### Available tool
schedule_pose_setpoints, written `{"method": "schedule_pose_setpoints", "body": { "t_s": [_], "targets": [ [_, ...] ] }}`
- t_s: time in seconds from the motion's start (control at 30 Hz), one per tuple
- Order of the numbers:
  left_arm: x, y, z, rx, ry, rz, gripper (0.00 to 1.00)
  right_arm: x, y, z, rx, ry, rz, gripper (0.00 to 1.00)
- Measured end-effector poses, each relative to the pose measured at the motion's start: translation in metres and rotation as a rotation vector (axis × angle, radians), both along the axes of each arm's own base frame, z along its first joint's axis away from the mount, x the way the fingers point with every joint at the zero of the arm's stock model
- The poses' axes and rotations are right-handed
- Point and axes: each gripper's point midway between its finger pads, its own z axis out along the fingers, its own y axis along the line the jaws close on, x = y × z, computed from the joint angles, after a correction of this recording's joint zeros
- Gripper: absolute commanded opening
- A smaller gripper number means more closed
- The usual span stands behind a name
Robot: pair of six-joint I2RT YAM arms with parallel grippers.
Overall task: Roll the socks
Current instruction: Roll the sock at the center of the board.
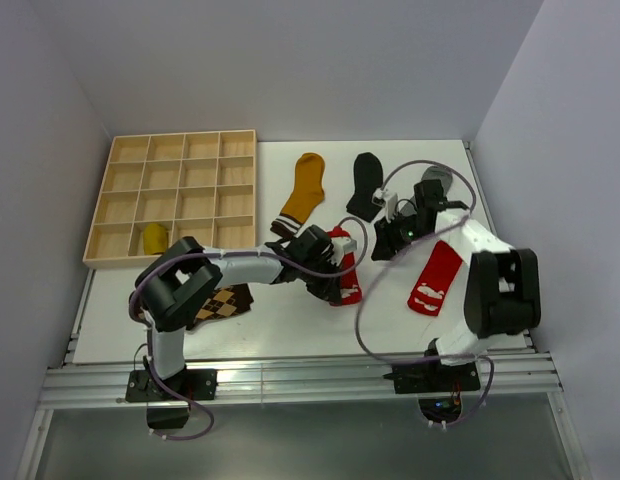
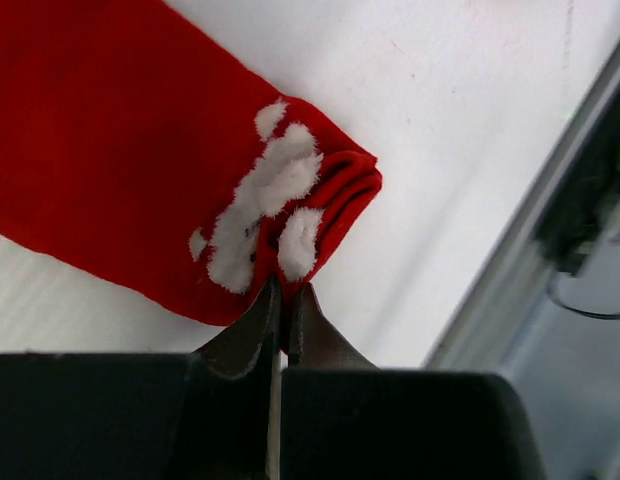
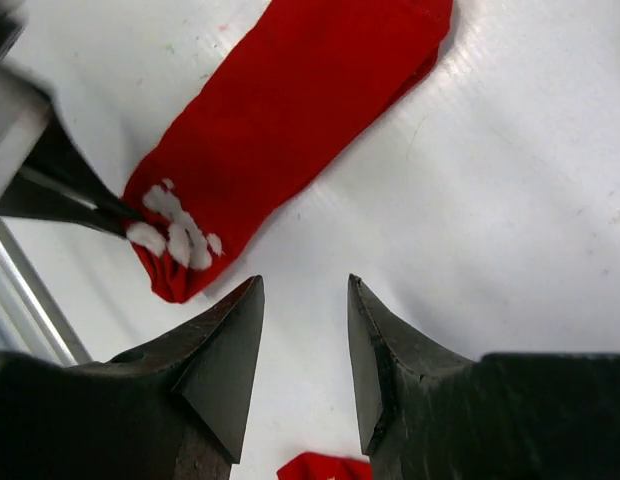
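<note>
Currently the left pincer (image 2: 283, 300) is closed tight, its tips clamped on the edge of the red sock (image 2: 120, 150) at its folded, white-printed end. The sock lies flat on the white table (image 2: 440, 90) and extends away from the tips. The right pincer (image 3: 305, 300) stands apart with nothing between its fingers, hovering over bare table just beside that same folded end. A second red sock (image 1: 435, 278) lies flat farther right, apart from both pincers.
</note>
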Motion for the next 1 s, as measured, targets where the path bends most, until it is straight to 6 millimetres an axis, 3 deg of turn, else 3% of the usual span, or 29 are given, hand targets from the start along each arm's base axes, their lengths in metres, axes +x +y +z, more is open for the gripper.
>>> {"method": "schedule_pose_setpoints", "body": {
  "t_s": [0.13, 0.27, 0.53, 0.77, 1.0],
  "targets": [
    [-0.007, 0.007, 0.005, 0.007, 0.215, 0.052, 0.00, -0.015, -0.002, 0.015, -0.025, -0.182, 0.035, 0.48],
    [-0.002, 0.013, 0.008, 0.025, 0.400, 0.104, 0.00, -0.028, -0.003, 0.023, -0.065, -0.388, 0.105, 0.49],
    [0.004, 0.012, 0.000, 0.092, 0.640, 0.168, 0.00, -0.087, 0.021, 0.007, -0.095, -0.639, 0.370, 0.57],
    [0.009, 0.015, -0.004, 0.138, 0.741, 0.209, 0.00, -0.110, 0.043, -0.009, -0.122, -0.740, 0.573, 0.62],
    [0.011, 0.016, -0.005, 0.155, 0.801, 0.228, 0.00, -0.124, 0.047, -0.036, -0.189, -0.801, 0.693, 0.62]
  ]
}}
